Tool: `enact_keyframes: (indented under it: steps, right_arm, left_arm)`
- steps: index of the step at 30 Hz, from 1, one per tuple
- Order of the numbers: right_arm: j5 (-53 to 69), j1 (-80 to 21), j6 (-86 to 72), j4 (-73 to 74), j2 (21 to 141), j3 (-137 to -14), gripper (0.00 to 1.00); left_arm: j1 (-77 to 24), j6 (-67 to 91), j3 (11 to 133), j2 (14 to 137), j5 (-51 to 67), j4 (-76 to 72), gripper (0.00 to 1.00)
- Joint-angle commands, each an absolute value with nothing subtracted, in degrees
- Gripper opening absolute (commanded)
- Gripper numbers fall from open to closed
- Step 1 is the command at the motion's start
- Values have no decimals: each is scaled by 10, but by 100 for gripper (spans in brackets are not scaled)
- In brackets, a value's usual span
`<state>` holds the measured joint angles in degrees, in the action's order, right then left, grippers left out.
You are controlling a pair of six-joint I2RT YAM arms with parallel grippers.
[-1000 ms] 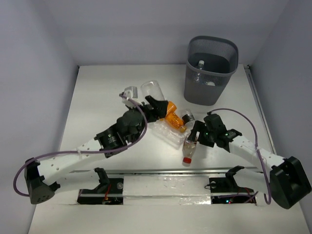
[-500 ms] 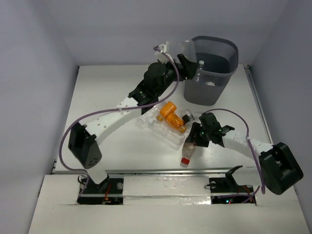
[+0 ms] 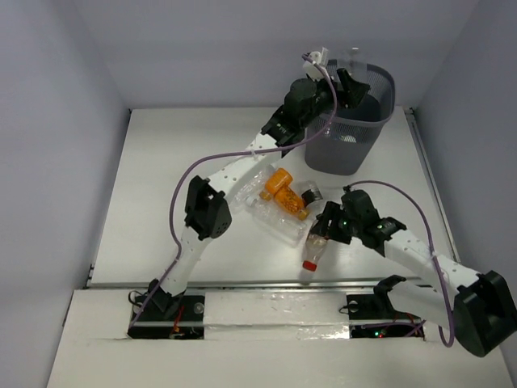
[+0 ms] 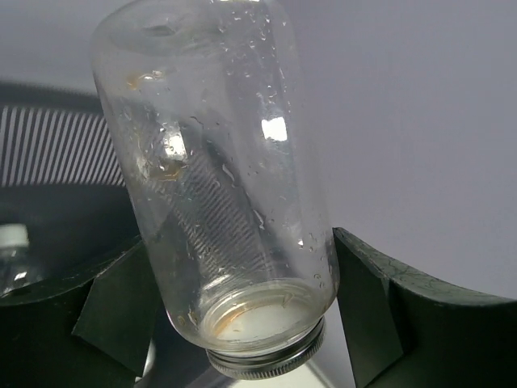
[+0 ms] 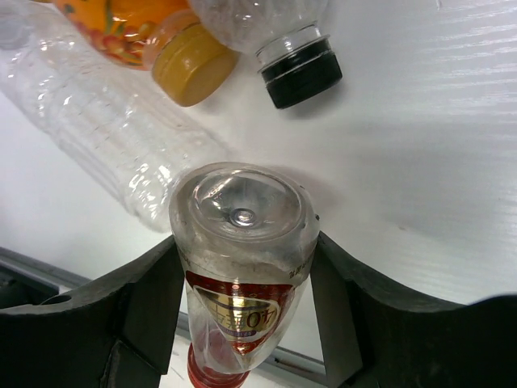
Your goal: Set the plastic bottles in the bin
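The mesh bin (image 3: 343,153) holds a white-capped bottle (image 4: 12,242), and over its rim the left gripper (image 4: 242,299) clasps a capped clear bottle (image 4: 218,162). In front of the bin, the right gripper (image 5: 242,299) clamps a red-capped bottle (image 5: 238,267) beside the orange bottle (image 3: 280,184) and the dark-capped bottle (image 5: 300,69). Its red-and-gold label is unreadable.

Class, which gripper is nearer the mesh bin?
Left. The left gripper holds a clear bottle at the bin's rim; the right gripper is well short of it, around the red-capped bottle.

White table (image 3: 161,202) between pale grey walls (image 3: 65,81), a metal strip (image 3: 258,284) along its near edge
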<state>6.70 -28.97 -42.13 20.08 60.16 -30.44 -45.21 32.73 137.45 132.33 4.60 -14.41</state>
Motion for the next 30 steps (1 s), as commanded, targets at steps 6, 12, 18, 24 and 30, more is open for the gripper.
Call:
enact_keyframes:
  steps: [6,12,18,24,30]
  right_arm:
    - [44,-294,-432,258,504,-315,39]
    - [-17,-294,-403,348,442,-416,38]
    - [-56,-294,-375,364,436,-546,38]
    - [-165,-294,-322,296,501,-712,38]
    - [-264,-267,-237,183,648,-876,39]
  left_arm:
    - [-439,338,1393,1326,56,-179,99]
    - [-439,298,1393,1270,60,-192,99]
    - [-439,221,1283,1124,27,-199,99]
    - [-420,182,960,888,-65,-252,96]
    - [-377,228,734,717,-150,-176,64]
